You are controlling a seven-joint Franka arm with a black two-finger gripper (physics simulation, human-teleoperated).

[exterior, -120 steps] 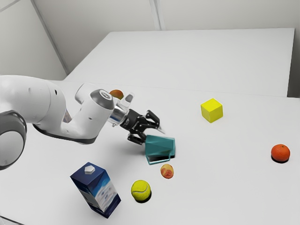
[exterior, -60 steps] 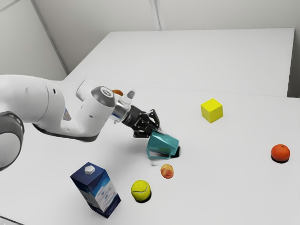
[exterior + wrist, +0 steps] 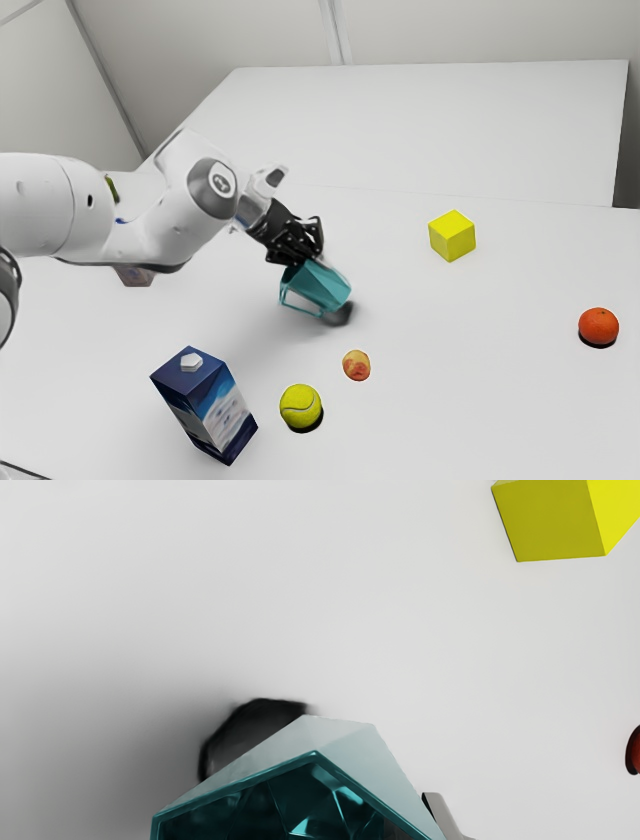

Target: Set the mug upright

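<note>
The black gripper (image 3: 306, 256) holds the teal mug (image 3: 322, 286) by its rim, near the middle of the exterior view. The mug is tilted, its base toward the exterior view's lower right and its handle on the lower left side; a dark shadow lies under the base. In the wrist view the mug (image 3: 340, 735) turns its angular mouth toward the camera. There the gripper (image 3: 419, 827) has one grey fingertip (image 3: 442, 812) against the outside of the wall; the other is mostly hidden within the mouth.
A peach-coloured fruit (image 3: 356, 365), a tennis ball (image 3: 300, 406) and a blue carton (image 3: 207, 403) stand nearer the camera than the mug. Toward the exterior view's right are a yellow cube (image 3: 452, 236) and an orange (image 3: 598, 326). A small box (image 3: 136, 276) sits partly behind the arm.
The mug has risen and moved toward the exterior view's left with the gripper, tipping from lying on its side to a steeper tilt. Its handle has swung toward that view's left.
</note>
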